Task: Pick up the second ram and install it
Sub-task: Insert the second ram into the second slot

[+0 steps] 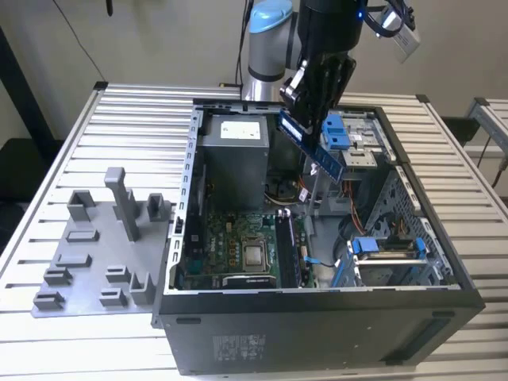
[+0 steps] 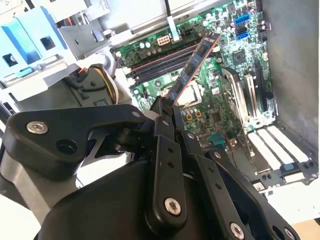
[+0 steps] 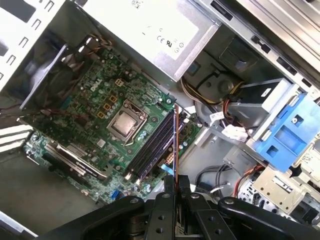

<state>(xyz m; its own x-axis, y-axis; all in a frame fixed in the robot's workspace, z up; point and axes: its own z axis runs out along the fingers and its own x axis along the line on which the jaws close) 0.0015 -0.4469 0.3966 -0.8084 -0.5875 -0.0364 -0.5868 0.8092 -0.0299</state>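
Observation:
My gripper (image 1: pixel 308 111) is shut on the second ram (image 1: pixel 316 151), a long dark stick that hangs tilted above the open computer case (image 1: pixel 317 333). In the second wrist view the ram (image 2: pixel 192 65) juts out from between the fingertips of the gripper (image 2: pixel 167 106), over the green motherboard (image 2: pixel 220 85). The first wrist view shows the ram (image 3: pixel 176 142) edge-on, held by the gripper (image 3: pixel 175 181) above the black memory slots (image 3: pixel 152 147). Those slots (image 1: pixel 286 246) lie well below the stick, right of the processor (image 1: pixel 255 255).
A light-grey holder plate (image 1: pixel 103 254) with upright blocks lies on the slatted table at the exterior view's left. Inside the case are a grey power supply (image 1: pixel 234 151), blue drive brackets (image 1: pixel 337 131) (image 1: pixel 385 246) and loose cables (image 1: pixel 317 262).

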